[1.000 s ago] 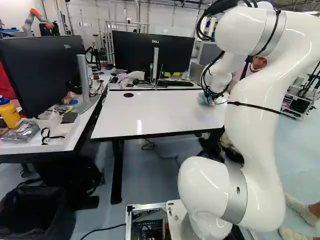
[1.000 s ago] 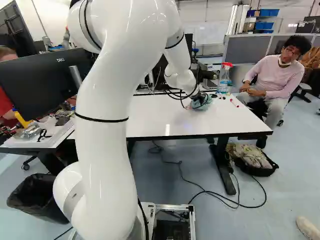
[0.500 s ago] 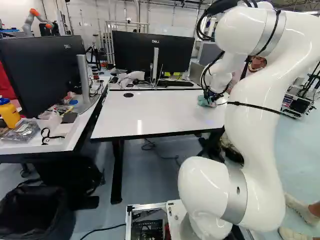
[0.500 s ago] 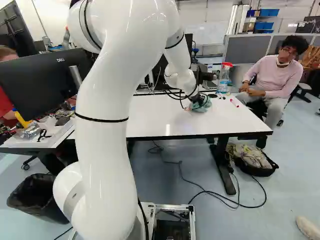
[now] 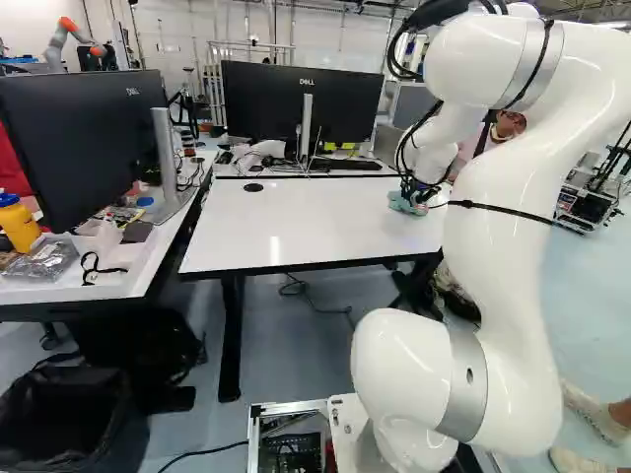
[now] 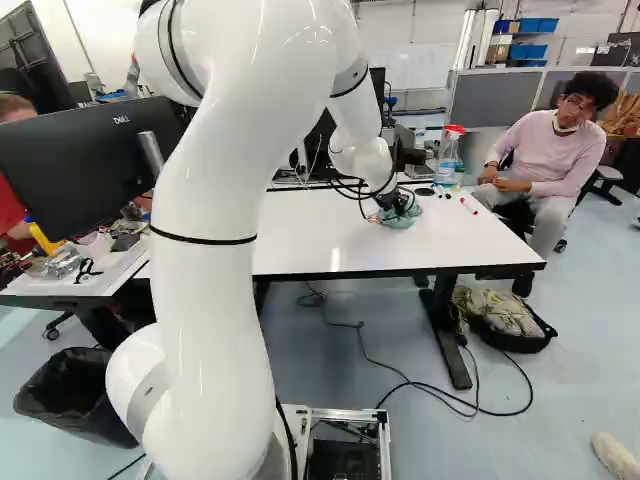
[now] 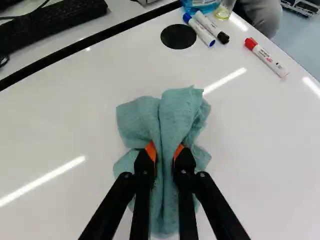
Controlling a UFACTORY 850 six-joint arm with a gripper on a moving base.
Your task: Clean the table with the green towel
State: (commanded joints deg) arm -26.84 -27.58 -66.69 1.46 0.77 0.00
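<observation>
The hand (image 6: 393, 200) has its fingers drawn partway together, orange pads (image 7: 151, 151) pinching a fold of the towel (image 7: 170, 115) from both sides. The towel sits bunched on the table (image 6: 330, 235), its folds spreading around the fingers. Ahead of it is a black disc (image 7: 178, 36), with blue-capped (image 7: 199, 30) and black-capped (image 7: 211, 26) markers beside it; a red-capped marker (image 7: 266, 57) lies apart. Near them stands a spray bottle (image 6: 449, 158). Across the black edge is a keyboard (image 7: 50, 25).
</observation>
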